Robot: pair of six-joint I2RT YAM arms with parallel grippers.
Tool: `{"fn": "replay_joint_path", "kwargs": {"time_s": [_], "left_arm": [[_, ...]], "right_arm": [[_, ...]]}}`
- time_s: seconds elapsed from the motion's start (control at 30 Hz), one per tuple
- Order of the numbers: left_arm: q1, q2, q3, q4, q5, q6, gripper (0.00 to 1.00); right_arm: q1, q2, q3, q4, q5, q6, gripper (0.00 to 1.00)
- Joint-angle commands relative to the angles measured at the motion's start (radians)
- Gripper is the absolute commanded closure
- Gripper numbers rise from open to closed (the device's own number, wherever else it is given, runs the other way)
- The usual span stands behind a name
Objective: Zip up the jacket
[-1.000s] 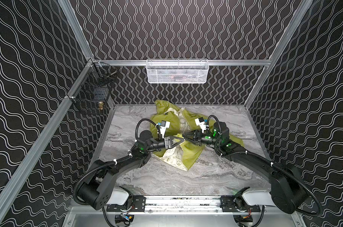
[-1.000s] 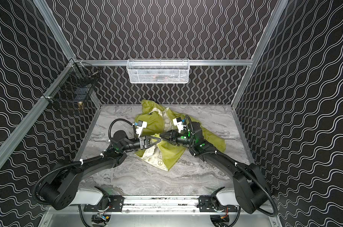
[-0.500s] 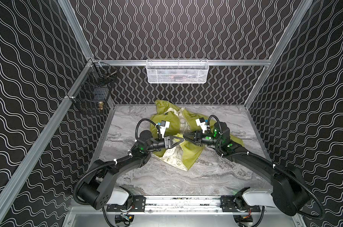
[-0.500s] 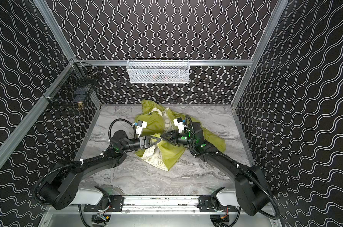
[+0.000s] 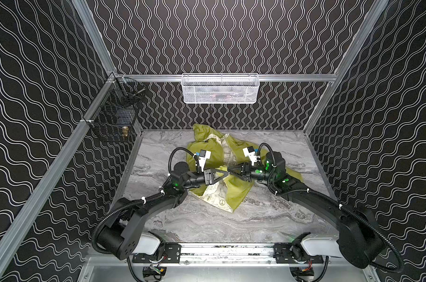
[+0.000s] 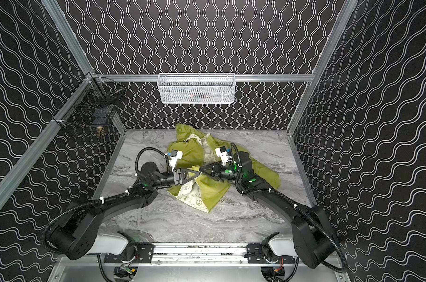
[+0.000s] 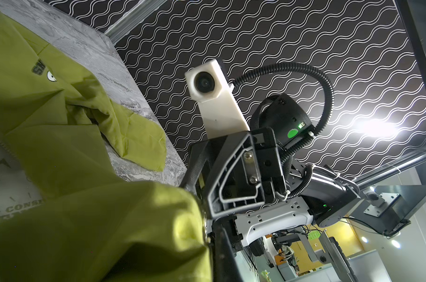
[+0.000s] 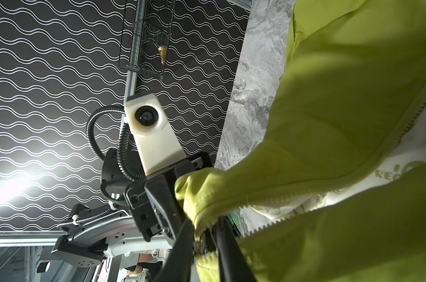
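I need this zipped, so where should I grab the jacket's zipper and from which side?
Probably pinch the zipper's joined end, where the two tooth rows meet, coming from the right, opposite the left gripper clamping the jacket fabric beside it; the teeth diverge away from there.

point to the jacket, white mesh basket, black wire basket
jacket (image 5: pixel 238 193): a top view, green outer fabric
white mesh basket (image 5: pixel 220 94): a top view, front wall
black wire basket (image 5: pixel 111 124): a top view, side mesh

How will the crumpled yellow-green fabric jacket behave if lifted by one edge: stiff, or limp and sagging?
Probably limp: the jacket lies in soft, creased folds. Likely light, as thin cloth drapes loosely from the left gripper's pinch. Pushed, its overlapping layers would probably bunch rather than slide whole.
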Motion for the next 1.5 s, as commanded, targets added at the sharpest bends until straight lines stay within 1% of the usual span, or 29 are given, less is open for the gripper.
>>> {"fn": "replay_joint_path", "kwargs": {"time_s": [0.0,0.17,0.47,0.7,0.97,1.0,1.03,1.07,1.17,1.3,1.47], "left_arm": [[0.002,0.0,0.0,0.058,0.005,-0.009,1.0],[0.002,-0.003,0.0,0.057,0.004,-0.009,1.0],[0.001,-0.001,0.003,0.061,0.007,-0.015,1.0],[0.002,0.0,0.0,0.071,0.005,-0.022,1.0],[0.002,0.001,0.001,0.051,-0.001,-0.016,1.0],[0.001,0.0,0.002,0.046,-0.003,-0.014,0.94],[0.002,-0.003,0.001,0.039,-0.008,-0.012,0.85],[0.002,-0.005,0.002,0.035,-0.01,-0.01,0.8],[0.002,-0.012,0.002,0.022,-0.02,-0.01,0.68],[0.002,-0.034,-0.001,-0.018,-0.037,0.006,0.61],[0.001,-0.069,-0.016,-0.116,-0.061,0.061,0.58]], "right_arm": [[0.002,-0.013,-0.006,0.003,0.001,-0.01,0.75],[0.001,-0.022,-0.011,0.003,0.006,-0.011,0.75],[0.002,-0.009,-0.021,0.064,-0.019,0.024,0.84],[0.001,0.003,-0.029,0.092,-0.032,0.038,0.88],[0.001,0.01,-0.029,0.112,-0.04,0.045,1.0],[0.002,0.011,-0.029,0.113,-0.04,0.046,1.0],[0.002,0.013,-0.026,0.108,-0.039,0.045,1.0],[0.002,0.013,-0.024,0.1,-0.036,0.042,1.0],[0.002,0.012,-0.024,0.088,-0.022,0.035,1.0],[0.001,0.011,-0.016,0.053,0.006,0.022,1.0],[0.001,0.013,-0.005,0.038,0.024,0.016,1.0]]}}
